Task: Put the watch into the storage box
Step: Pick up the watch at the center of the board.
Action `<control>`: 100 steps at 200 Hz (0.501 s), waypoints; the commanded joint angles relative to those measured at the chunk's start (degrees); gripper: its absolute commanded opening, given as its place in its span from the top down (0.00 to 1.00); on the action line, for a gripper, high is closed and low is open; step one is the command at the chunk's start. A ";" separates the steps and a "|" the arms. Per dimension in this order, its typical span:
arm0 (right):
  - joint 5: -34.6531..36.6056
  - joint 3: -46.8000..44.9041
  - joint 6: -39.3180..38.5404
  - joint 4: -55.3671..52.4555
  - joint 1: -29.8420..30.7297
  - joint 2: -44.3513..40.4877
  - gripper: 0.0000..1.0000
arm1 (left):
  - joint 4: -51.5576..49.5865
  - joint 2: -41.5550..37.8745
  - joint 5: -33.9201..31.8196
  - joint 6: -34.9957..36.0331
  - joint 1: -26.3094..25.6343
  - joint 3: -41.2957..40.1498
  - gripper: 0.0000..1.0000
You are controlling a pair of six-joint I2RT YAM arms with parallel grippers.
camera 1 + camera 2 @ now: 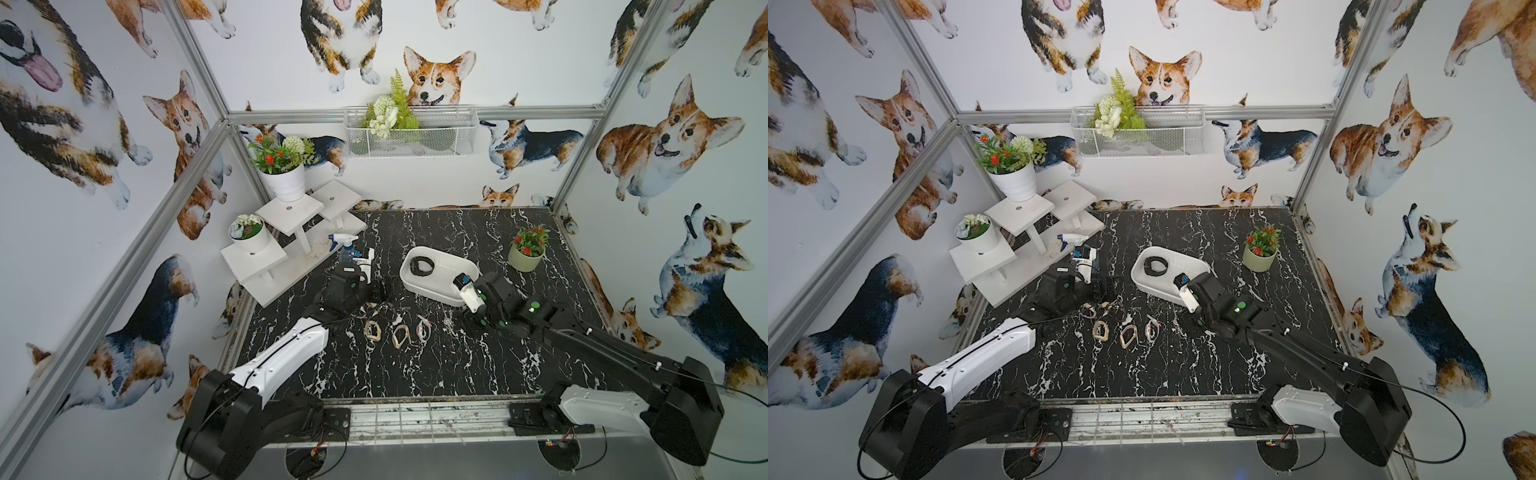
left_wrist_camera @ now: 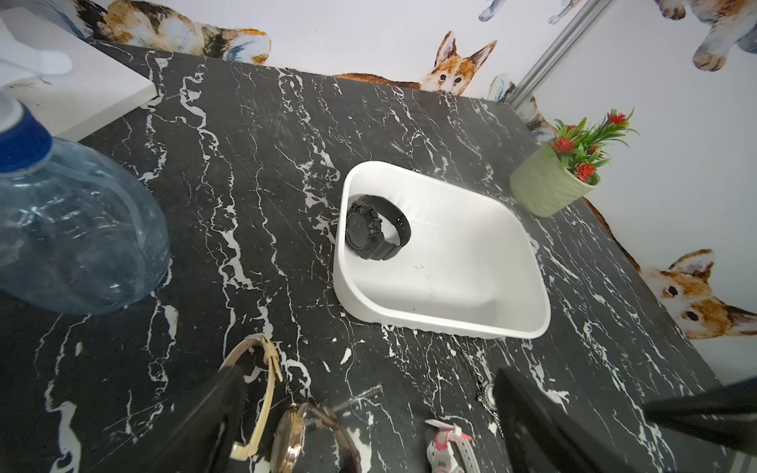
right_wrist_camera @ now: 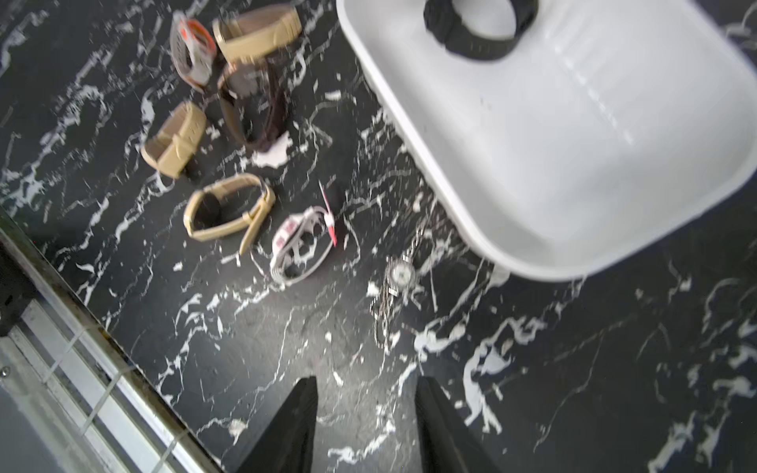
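At the middle of the black marbled worktop (image 1: 415, 374) sat the storage box (image 1: 446, 270), a shallow white tub. The black watch (image 1: 420, 266) lay inside it at its far left end, close to the wall. In the left wrist view the same black watch (image 2: 362, 229) leaned on its side against that wall, and the floor of the box (image 2: 450, 262) beyond it was bare. Nearer the arms, a loose group of watches lay on the worktop outside the box. Among them were three beige strap watches (image 1: 372, 331) (image 1: 401, 336), a pink and white watch (image 1: 424, 330) and a small silver watch (image 3: 401, 272) just off the box's near side. The left end effector (image 2: 362, 383) hovered over that group with its fingers (image 2: 528, 409) spread wide apart and nothing clamped between them. One beige strap showed right beside a finger, though contact could not be told. The right end effector (image 3: 366, 383) hung over bare worktop near the box's near right corner. Its fingers (image 3: 295, 422) stood parted and empty, though this view was somewhat blurred. A clear spray bottle (image 1: 347, 247) stood left of the box beside a white stepped stand (image 1: 291, 208). A green pot (image 1: 524, 257) with red flowers stood well apart on the box's far right.
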 commanded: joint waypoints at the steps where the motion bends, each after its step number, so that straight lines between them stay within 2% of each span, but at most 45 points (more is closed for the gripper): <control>1: 4.47 -3.07 8.13 0.53 0.48 -1.66 0.55 | 2.57 0.45 1.35 1.04 -0.69 0.57 0.00; 45: 8.18 -1.35 11.65 1.34 0.60 8.06 0.54 | 2.61 0.91 1.15 0.89 -1.41 0.65 0.00; 100: 7.27 1.08 12.65 5.24 0.87 16.68 0.54 | 2.49 1.20 0.46 1.03 -1.43 0.47 0.00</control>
